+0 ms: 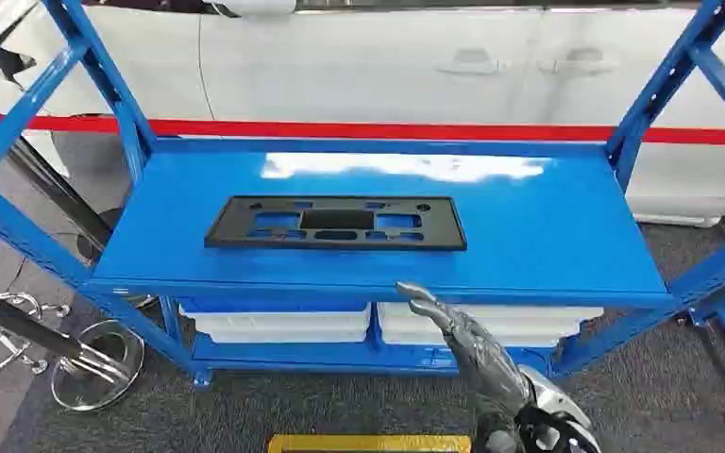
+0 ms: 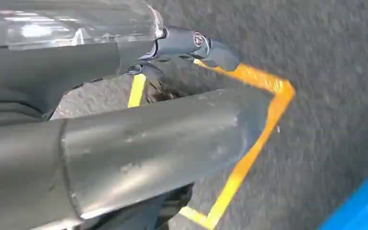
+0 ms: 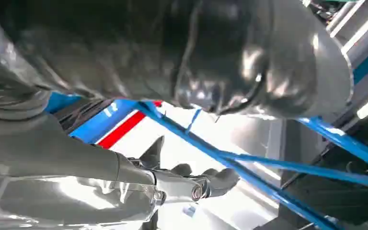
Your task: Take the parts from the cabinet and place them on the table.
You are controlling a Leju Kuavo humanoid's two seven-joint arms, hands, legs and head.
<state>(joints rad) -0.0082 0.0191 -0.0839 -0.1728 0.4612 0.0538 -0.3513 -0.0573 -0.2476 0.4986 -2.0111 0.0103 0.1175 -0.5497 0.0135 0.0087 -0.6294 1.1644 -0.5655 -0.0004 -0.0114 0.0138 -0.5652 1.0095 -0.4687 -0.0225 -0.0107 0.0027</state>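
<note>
A flat black plastic part [image 1: 335, 224] with several cut-outs lies on the top shelf of the blue cabinet [image 1: 547, 226], left of the middle. My right hand [image 1: 467, 344] is raised below the shelf's front edge, to the part's right and nearer to me. Its fingers are stretched out and hold nothing. The right wrist view has its fingers [image 3: 215, 181] spread before the blue frame bars. My left hand [image 2: 163, 139] hangs over the dark carpet, thumb and fingers apart, holding nothing.
Two white bins [image 1: 283, 326] [image 1: 510, 326] sit on the lower shelf. A white car [image 1: 387, 66] with a red belt stretched in front of it stands behind the cabinet. A chrome stand [image 1: 94, 363] is on the floor at left. Yellow tape [image 1: 368, 444] [image 2: 263, 120] marks the carpet.
</note>
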